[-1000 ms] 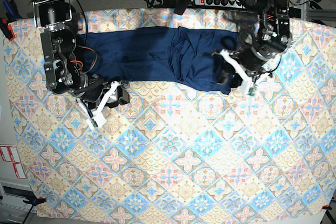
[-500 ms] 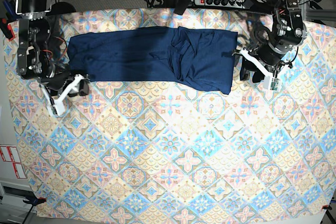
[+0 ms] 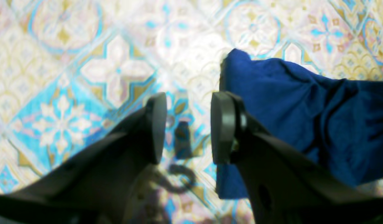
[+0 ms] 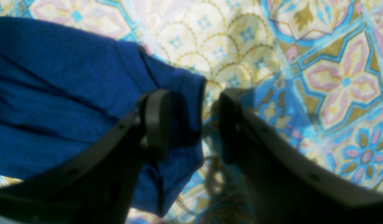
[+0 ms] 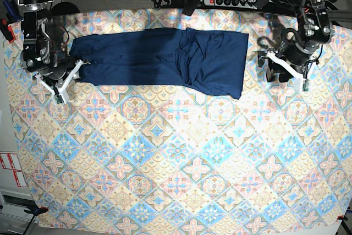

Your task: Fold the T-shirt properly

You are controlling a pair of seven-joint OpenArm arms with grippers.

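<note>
While both arms sit at opposite ends of the cloth, I read the T-shirt (image 5: pixel 165 59) as a long folded band lying across the far part of the tablecloth (image 5: pixel 181 180), long axis running from one arm to the other. My right gripper (image 4: pixel 188 124) is the closer one: in its wrist view the jaws straddle the end hem, one finger (image 4: pixel 155 121) over navy fabric, the other over bare pattern, jaws moderately parted and gripping nothing. My left gripper (image 3: pixel 185 127) sits just off the other end; the shirt's edge lies to the side of one finger (image 3: pixel 222 127), with only tablecloth between the jaws, also moderately open and empty. In the base view that arm looks clearly apart from the shirt. I judge the next fold turns on pinching the two short ends, so left has to shift sideways onto fabric first.
</note>
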